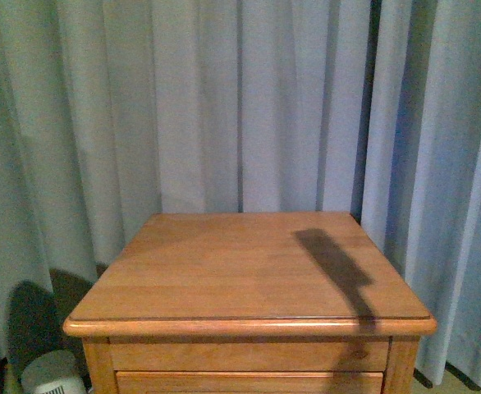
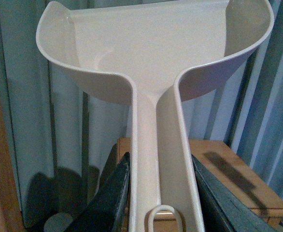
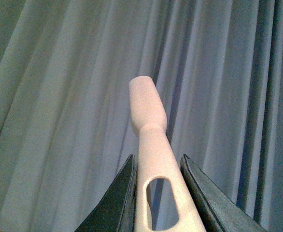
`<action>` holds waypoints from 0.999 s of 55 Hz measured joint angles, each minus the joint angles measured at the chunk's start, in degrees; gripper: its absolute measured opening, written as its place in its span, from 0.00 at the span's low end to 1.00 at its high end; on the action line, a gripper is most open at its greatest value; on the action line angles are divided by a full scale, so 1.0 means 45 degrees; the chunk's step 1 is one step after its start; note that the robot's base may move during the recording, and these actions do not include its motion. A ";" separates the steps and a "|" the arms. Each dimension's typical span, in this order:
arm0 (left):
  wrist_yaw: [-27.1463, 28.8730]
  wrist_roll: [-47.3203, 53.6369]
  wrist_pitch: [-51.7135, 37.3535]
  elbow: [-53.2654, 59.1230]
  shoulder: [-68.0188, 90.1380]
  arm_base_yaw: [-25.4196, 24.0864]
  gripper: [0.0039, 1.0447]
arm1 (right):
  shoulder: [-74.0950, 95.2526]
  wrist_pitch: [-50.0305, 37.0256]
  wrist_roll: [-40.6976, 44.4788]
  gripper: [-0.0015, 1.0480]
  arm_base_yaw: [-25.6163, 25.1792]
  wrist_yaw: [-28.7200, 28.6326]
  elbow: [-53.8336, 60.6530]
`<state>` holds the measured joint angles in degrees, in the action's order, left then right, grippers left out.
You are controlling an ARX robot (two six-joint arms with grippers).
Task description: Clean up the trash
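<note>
We list: left gripper [image 2: 161, 159] clamped on dustpan [image 2: 151, 53], right gripper [image 3: 158, 159] clamped on pale handle [image 3: 148, 106], table [image 1: 224, 271] at lower centre showing no trash; progress we cannot judge.

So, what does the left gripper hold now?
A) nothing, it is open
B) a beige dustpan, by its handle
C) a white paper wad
B: the left gripper is closed on the handle of the dustpan, one finger on each side.
</note>
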<state>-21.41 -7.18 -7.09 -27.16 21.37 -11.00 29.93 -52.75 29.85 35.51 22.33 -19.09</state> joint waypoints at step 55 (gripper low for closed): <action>0.0039 -0.0024 0.0015 0.0039 -0.0058 0.0019 0.27 | 0.0024 0.0015 0.0005 0.22 0.0039 0.0034 0.0010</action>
<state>-21.23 -7.29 -7.03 -26.98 21.10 -10.92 30.04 -52.69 29.87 35.68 22.48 -19.05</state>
